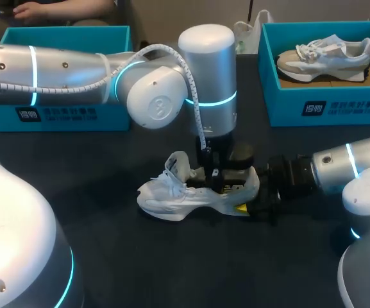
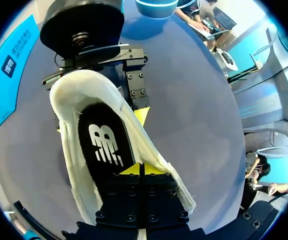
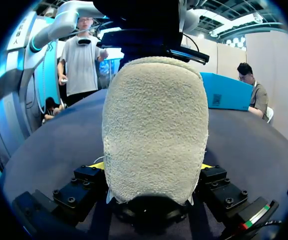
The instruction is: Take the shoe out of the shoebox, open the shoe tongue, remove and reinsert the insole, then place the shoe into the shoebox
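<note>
Sneaker [image 1: 185, 196] lies toe-left on worktop [image 1: 172, 263]; right end effector [image 3: 151, 169] clamps its heel, left end effector [image 2: 140, 169] tips together over insole [image 2: 104, 145].

The left end effector [image 1: 211, 181] and right end effector [image 1: 247, 204] hem in the shoe [image 1: 172, 197]; the near table [image 1: 191, 263] lies open.
</note>
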Motion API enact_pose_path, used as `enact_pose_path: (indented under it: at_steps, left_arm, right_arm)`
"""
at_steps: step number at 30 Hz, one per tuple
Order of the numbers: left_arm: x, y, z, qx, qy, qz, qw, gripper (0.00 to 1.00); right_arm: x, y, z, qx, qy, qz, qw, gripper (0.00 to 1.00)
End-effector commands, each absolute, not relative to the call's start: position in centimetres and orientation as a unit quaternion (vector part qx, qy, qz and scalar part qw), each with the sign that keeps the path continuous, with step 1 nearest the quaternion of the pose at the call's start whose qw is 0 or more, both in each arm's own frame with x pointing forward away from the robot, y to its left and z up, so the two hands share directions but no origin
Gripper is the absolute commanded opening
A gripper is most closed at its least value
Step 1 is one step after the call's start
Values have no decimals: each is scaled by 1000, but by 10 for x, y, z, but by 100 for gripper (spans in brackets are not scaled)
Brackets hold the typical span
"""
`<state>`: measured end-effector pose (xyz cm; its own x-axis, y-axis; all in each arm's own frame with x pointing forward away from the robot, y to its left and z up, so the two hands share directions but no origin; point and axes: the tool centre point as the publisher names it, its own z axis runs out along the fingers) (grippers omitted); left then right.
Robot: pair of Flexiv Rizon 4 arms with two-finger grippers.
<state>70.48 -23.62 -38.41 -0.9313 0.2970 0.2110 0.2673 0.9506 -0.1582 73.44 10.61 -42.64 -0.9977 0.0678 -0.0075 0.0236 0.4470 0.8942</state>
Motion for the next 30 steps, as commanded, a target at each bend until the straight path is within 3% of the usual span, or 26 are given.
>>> enact_pose_path:
  at_steps: [1, 2, 7, 16, 25, 30]
  left_arm:
    - [704, -235, -387, -142, -981, 64, 113, 36]
    - [705, -235, -388, -142, -982, 64, 110, 42]
    - [706, -234, -389, -141, -982, 71, 99, 48]
    - [707, -234, -398, -149, -983, 76, 74, 48]
    - [709, -238, -410, -155, -984, 78, 36, 44]
    - [711, -239, -416, -159, -985, 70, 12, 33]
  right_arm:
    - [738, 107, -432, 28, 851, 524, 22, 0]
    - [738, 107, -432, 28, 851, 524, 22, 0]
    - [738, 107, -432, 28, 851, 524, 22, 0]
    - [738, 107, -432, 28, 851, 524, 22, 0]
    - [738, 107, -432, 28, 851, 524, 22, 0]
    - [738, 107, -432, 28, 851, 524, 22, 0]
